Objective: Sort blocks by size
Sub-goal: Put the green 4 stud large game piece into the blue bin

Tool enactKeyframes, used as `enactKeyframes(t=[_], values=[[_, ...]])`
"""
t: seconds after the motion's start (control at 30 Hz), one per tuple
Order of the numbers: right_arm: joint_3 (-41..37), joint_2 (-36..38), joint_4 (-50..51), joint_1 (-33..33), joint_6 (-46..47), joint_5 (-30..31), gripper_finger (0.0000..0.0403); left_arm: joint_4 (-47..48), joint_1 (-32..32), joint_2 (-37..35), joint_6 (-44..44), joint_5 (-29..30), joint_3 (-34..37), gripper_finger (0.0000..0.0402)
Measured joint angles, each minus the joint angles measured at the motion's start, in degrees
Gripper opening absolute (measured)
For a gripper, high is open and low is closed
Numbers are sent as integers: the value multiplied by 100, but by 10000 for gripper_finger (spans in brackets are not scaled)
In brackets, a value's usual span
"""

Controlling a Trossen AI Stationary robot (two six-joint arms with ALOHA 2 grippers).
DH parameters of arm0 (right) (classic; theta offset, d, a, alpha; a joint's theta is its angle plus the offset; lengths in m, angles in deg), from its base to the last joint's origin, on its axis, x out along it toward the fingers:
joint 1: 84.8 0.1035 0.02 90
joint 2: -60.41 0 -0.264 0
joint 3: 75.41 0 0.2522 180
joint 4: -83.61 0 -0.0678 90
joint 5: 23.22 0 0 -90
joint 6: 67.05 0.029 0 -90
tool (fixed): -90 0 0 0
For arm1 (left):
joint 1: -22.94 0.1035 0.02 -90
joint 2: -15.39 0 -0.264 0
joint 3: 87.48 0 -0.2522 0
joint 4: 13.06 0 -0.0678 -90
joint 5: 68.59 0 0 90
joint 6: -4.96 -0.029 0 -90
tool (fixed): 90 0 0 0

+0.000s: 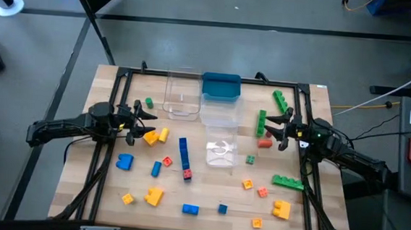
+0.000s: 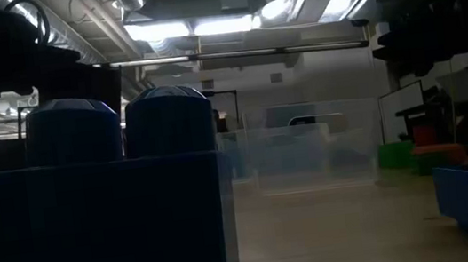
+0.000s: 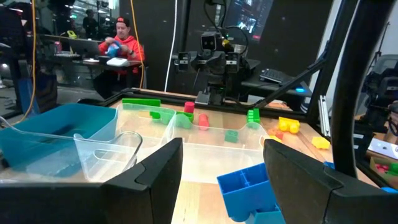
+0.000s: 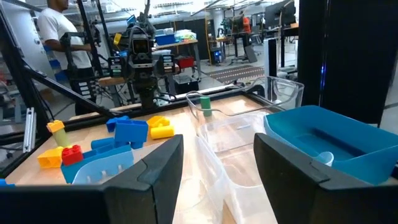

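Note:
Many studded blocks lie flat on the wooden table: a long blue bar, green bars, yellow blocks, and small orange, red and blue ones. My left gripper hovers open and empty at the left, near an orange-yellow block. In its wrist view a blue block lies below the fingers. My right gripper is open and empty at the right, beside the green bar and a red block. Its wrist view looks over the tubs.
Clear tubs and a teal tray stand in the table's middle and far middle. A black frame runs round the table. A blue block fills the left of the low view. People are beyond the table.

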Motion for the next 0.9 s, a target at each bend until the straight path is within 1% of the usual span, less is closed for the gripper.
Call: enactKeyframes(t=[0.07, 0.23, 0.33, 0.4, 0.5, 0.63, 0.73, 0.8, 0.9], values=[[32, 0, 21, 0, 15, 186, 199, 3, 1, -1, 0, 0, 0, 210], [464, -217, 120, 0, 291, 1059, 199, 0, -1, -1, 0, 0, 0, 210], [899, -588, 624, 0, 305, 1419, 199, 0, 1, -1, 82, 0, 0, 210], [1237, -965, 997, 0, 303, 1737, 199, 0, 1, -1, 187, 2, 0, 210], [1753, -1684, 1450, -2, 297, 2449, 199, -1, 0, -1, 290, 2, -2, 210], [2462, -2850, 2006, -3, 306, 3397, 199, -2, 1, -1, 299, 2, -2, 210], [3101, -3706, 2646, -105, 306, 4071, 199, -2, 1, -1, 302, 2, -2, 210], [3543, -4227, 3092, -298, 315, 4250, 199, -3, 1, -1, 302, 1, -2, 210], [4147, -4976, 3532, -725, 434, 4138, 199, -3, -1, -1, 302, 2, -2, 210]])
